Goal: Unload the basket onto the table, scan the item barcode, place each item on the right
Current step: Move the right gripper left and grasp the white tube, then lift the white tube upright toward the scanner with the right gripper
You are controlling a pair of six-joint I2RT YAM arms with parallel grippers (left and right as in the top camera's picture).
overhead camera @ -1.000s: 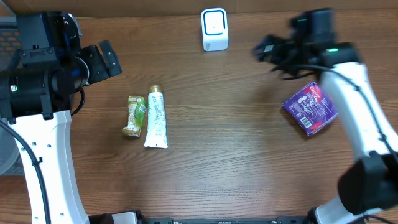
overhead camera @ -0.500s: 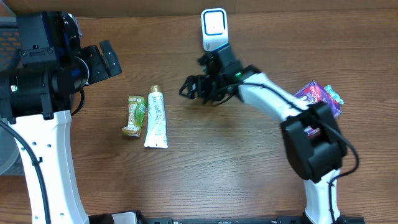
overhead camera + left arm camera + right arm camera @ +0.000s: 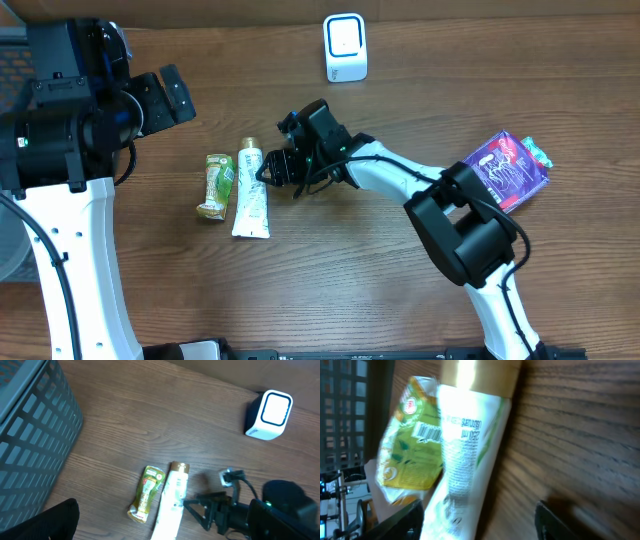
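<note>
Hovering beside the white tube (image 3: 251, 188), which lies toward the table's (image 3: 400, 280) left edge, the right gripper (image 3: 272, 175) has its jaws apart, empty; a pinch near the gold cap (image 3: 248, 145) (round, slick) could skid it into the green sachet (image 3: 215, 185).

A brown wood-grain table (image 3: 380, 260) carries a white plastic tube with a gold cap (image 3: 251, 190), lying flat with its cap toward the far edge. A crumpled green-and-yellow sachet (image 3: 215, 185) lies just beside it on the left. A small white box scanner with a blue-rimmed face (image 3: 345, 47) stands near the far edge. Well to the right lies a purple printed packet (image 3: 510, 170), with a green wrapper (image 3: 538, 154) showing at its far corner.
</note>
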